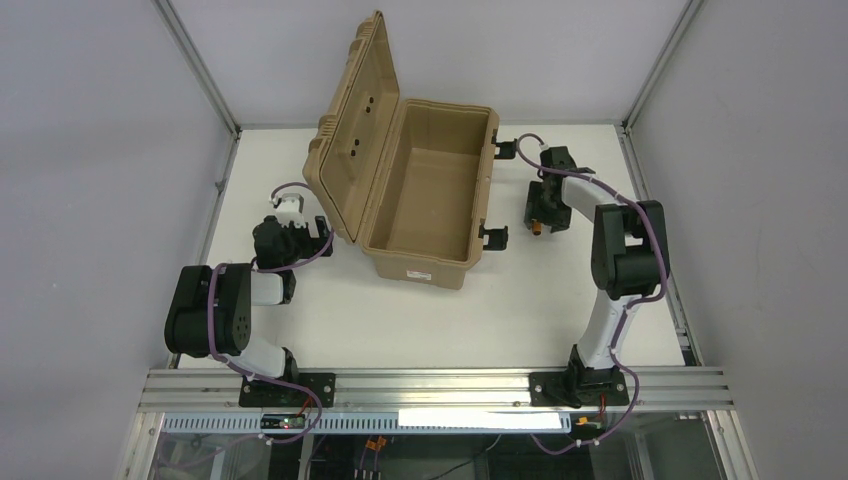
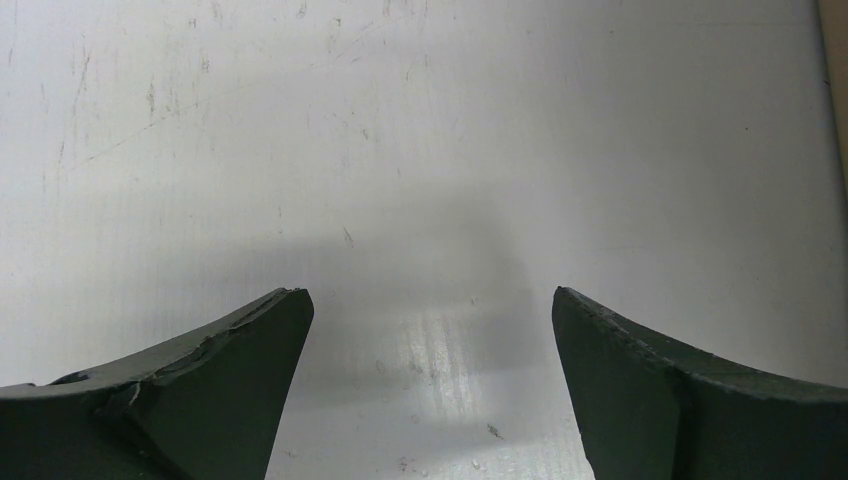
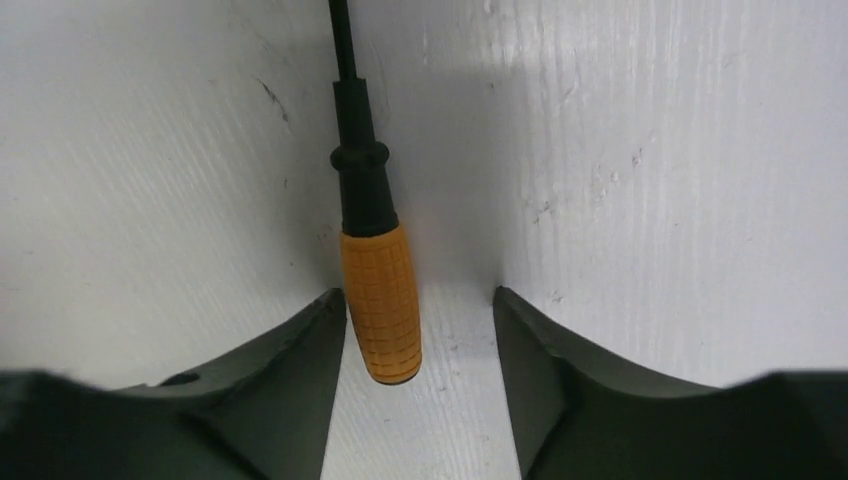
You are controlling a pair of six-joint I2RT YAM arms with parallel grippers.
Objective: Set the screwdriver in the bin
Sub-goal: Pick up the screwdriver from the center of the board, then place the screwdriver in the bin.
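Top external view: the bin sat in the middle of the white surface, its ribbed lid thrown wide and standing up on the left side, the inside bare tan plastic. Two black latches stuck out along its right wall, and a small white label showed on the near face. The right arm was reaching to a spot just right of the bin, its right fingers pointing down at the surface, and a speck of orange there marked the screwdriver, still outside the bin. The right wrist view made it plain: the screwdriver lay flat on the surface, orange handle nearest the camera and black shaft running away out of the top of the picture. The right fingers were spread either side of the handle, one tip right against it and a clear gap to the other, so no grip. On the far side of the lid, the left fingers hung low, and the left wrist view showed the left fingers parted wide over scuffed surface, holding nothing.
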